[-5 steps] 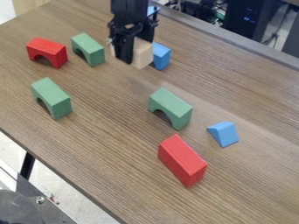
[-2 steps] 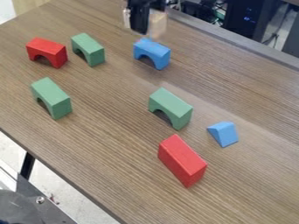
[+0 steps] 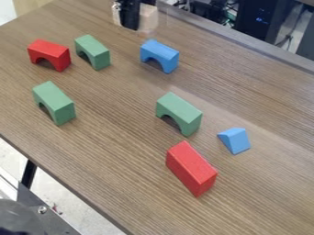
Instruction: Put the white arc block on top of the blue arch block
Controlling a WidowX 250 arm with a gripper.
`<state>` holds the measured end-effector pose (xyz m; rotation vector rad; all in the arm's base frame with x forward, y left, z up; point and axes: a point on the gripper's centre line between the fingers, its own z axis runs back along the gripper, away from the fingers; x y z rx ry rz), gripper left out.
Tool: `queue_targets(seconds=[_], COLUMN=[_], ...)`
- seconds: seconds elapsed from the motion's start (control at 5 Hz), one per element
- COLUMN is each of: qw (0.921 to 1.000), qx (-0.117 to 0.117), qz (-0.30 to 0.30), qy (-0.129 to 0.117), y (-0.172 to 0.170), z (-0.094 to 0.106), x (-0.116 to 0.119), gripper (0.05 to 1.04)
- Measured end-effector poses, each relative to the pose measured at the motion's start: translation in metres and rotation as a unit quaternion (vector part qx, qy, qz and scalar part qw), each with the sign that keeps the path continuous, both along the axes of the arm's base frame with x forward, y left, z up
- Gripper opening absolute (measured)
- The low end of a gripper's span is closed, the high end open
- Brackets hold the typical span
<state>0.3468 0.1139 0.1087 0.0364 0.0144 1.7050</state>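
The gripper (image 3: 130, 22) hangs at the top edge, left of centre, shut on the pale white arc block (image 3: 149, 18). Parts of this block show on both sides of the black finger, and its middle is hidden behind it. Below and to the right, the blue arch block (image 3: 160, 54) stands upright on the table, its opening facing down. Nothing rests on its top, and the held block is up and to its left, apart from it.
On the table (image 3: 116, 151) stand a red arch (image 3: 50, 54) and a green arch (image 3: 92, 51) at the upper left, another green arch (image 3: 54, 102) at left, a third (image 3: 179, 113) near the middle, a red block (image 3: 191, 168) and a blue wedge (image 3: 235, 140) lower right.
From in front of the blue arch, the gripper has moved up towards the top edge with the pale block, then left, uncovering the arch. The blocks on the table have stayed put.
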Motion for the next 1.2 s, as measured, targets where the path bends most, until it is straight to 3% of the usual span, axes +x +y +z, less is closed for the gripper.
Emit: queue_targets(seconds=[0.2,0.6,1.2], qw=[1.0,0.9997,0.9987], qx=[-0.001,0.014,0.029], qz=[0.004,-0.006,-0.019], qy=[0.002,0.016,0.037], y=[-0.001,-0.026,-0.032], z=[-0.006,-0.035,-0.05], x=[-0.002,0.028,0.034], gripper=[0.601,0.601,0.601])
